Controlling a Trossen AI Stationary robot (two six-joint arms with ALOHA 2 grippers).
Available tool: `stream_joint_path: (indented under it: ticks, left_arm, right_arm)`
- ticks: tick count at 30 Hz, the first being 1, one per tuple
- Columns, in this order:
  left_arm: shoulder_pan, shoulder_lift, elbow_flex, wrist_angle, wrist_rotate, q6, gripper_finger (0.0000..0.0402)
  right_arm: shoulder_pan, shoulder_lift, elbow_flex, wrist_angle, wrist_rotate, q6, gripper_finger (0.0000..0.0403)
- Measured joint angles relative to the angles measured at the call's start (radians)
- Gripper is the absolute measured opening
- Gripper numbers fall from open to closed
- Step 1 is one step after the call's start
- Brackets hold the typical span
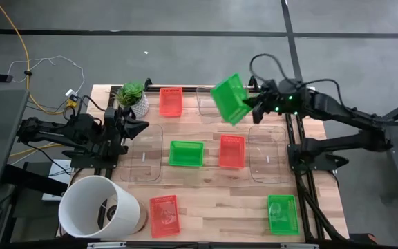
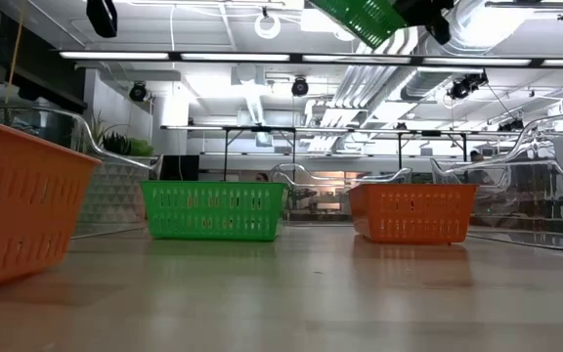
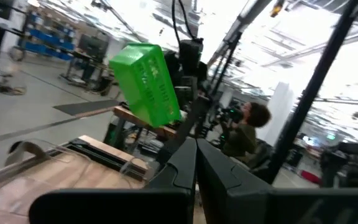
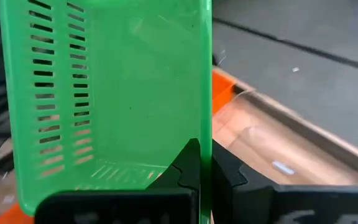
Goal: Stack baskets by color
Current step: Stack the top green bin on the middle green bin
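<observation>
My right gripper [image 1: 249, 105] is shut on a green mesh basket [image 1: 229, 98], high over the table's far edge; the low view shows that basket [image 2: 360, 18] at the top of the picture. Flat on the table rest another green basket [image 1: 186, 153] and a red one [image 1: 231, 151] at the middle, a red basket [image 1: 171, 102] at the far edge, and a red [image 1: 164, 214] and a green one [image 1: 282, 214] at the near edge. Clear baskets [image 1: 144, 153] [image 1: 268, 153] flank the middle pair. My left gripper [image 1: 142, 126] waits shut at the left, touching nothing. My right gripper pinches one side wall of the green basket at its rim [image 4: 206, 124], one finger [image 4: 190, 163] inside the basket and the other [image 4: 227, 171] outside. The fingers come from the table's right side. The basket is lifted clear and tilted, its open side turned toward the gripper.
A white bucket [image 1: 99, 205] stands upright at the near left corner. A small potted plant [image 1: 133, 98] stands at the far left. A third clear basket [image 1: 207, 104] sits under the lifted one. Bare wood shows between the middle and near rows.
</observation>
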Motion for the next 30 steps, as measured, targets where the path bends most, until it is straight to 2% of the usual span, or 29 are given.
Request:
stream_joint_path:
  ticks: [5,12,19,30]
  left_arm:
    - [0.000,0.000,0.000,0.000,0.008,-0.008,0.0000]
    - [0.000,0.000,0.000,0.000,-0.003,-0.002,0.0000]
    - [0.000,0.000,0.000,0.000,-0.006,-0.002,0.0000]
    - [0.001,0.000,0.000,0.000,-0.037,-0.002,0.0000]
  right_arm:
    - [0.080,0.068,0.000,0.025,-0.009,-0.019,0.0000]
    - [0.158,0.225,0.000,0.120,-0.192,-0.052,0.0000]
    - [0.225,0.394,0.004,0.263,-0.275,-0.110,0.0000]
    - [0.230,0.753,0.329,0.031,-0.247,-0.345,0.0000]
